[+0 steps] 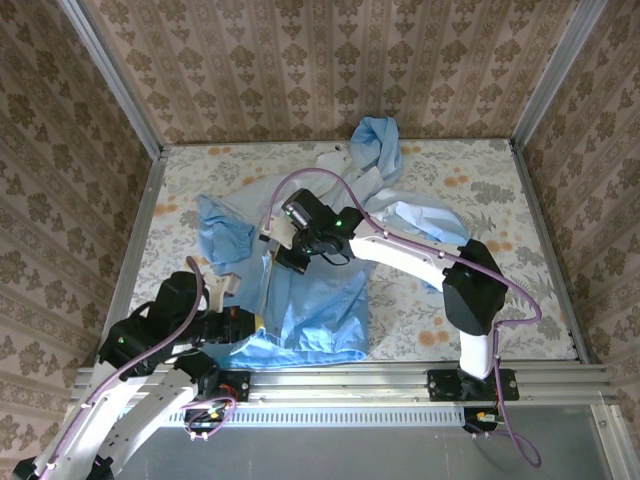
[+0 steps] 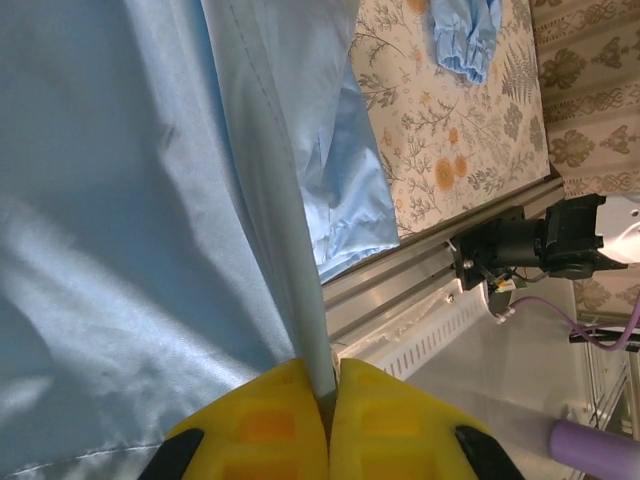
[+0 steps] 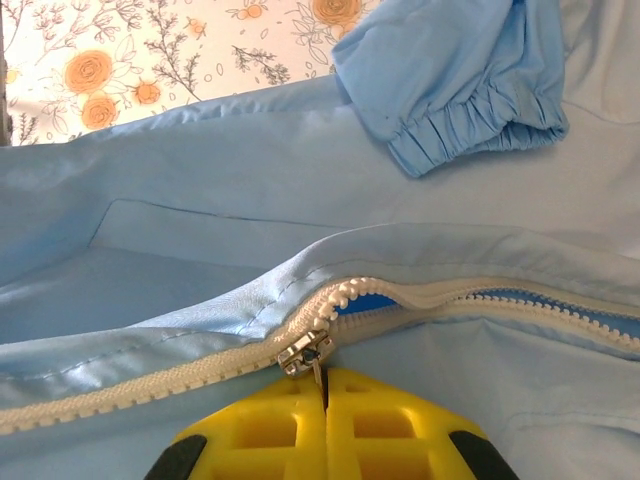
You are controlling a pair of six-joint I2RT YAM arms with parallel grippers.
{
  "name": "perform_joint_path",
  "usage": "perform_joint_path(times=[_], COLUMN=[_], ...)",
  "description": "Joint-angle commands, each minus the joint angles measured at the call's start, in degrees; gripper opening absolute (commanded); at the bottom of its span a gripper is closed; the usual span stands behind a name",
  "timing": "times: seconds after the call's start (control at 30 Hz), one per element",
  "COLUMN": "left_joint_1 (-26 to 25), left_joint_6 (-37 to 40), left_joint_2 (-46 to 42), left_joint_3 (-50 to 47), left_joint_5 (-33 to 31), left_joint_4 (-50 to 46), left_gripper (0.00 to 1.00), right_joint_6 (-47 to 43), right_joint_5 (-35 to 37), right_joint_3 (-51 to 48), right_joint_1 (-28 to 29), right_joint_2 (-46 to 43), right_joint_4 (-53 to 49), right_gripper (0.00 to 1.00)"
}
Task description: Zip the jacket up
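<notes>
Now your left gripper [image 2: 328, 388] clamps the jacket [image 1: 318, 300] at the near edge of the table [image 1: 480, 312], and your right gripper [image 3: 323, 388] clamps the zipper pull [image 3: 306, 353]

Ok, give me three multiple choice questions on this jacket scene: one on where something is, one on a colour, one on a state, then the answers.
1. Where does the left gripper grip the jacket?
A) a sleeve cuff
B) the pale zipper strip
C) the collar

2. What colour are the right gripper's finger pads?
A) yellow
B) red
C) black

3. How is the zipper at the slider?
A) fully open
B) fully closed
C) meshed on one side, apart on the other

Answers:
1 B: in the left wrist view the strip runs down between its closed pads.
2 A: yellow blocks meet on the slider's pull tab.
3 C: in the right wrist view the teeth are joined left of the slider and split to its right.
</notes>
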Motion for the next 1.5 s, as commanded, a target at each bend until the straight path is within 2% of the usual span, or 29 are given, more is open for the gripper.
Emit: perform_joint_path(times=[0.0,0.33,0.97,1.07,1.27,1.47], left_joint_1=[-1.00,-0.98,-1.02,-0.95,-0.95,-0.95], left_joint_6=[2.14,3.01,3.27,3.41,3.31,5.57], left_joint_2=[-1.99,-3.11,-5.63,-5.52,-2.71,1.52], left_joint_3=[2.77,3.03,4.26,4.01,0.58,-0.89], left_joint_5=[7.58,7.34,7.60,7.05,3.52,1.60], left_joint_4=[-11.26,-12.62,-13.92,-14.74,-15.69,-16.24], left_gripper=[0.00,0.00,0.00,0.00,0.00,0.00], right_joint_6=[-1.88,-1.04,-2.51,-4.11,-13.63,-16.04], right_joint_5=[11.72,15.00,16.85,14.87,5.08,13.15], right_joint_3=[4.03,10.77,16.22,15.88,12.90,13.25], right_joint_1=[-5.55,-8.91,-11.89,-12.38,-12.14,-12.03], right_joint_2=[2.37,5.74,10.28,10.09,7.97,8.62], right_joint_4=[1.18,-2.30,-4.24,-4.52,-8.21,-13.58], right_gripper=[0.00,0.00,0.00,0.00,0.00,0.00])
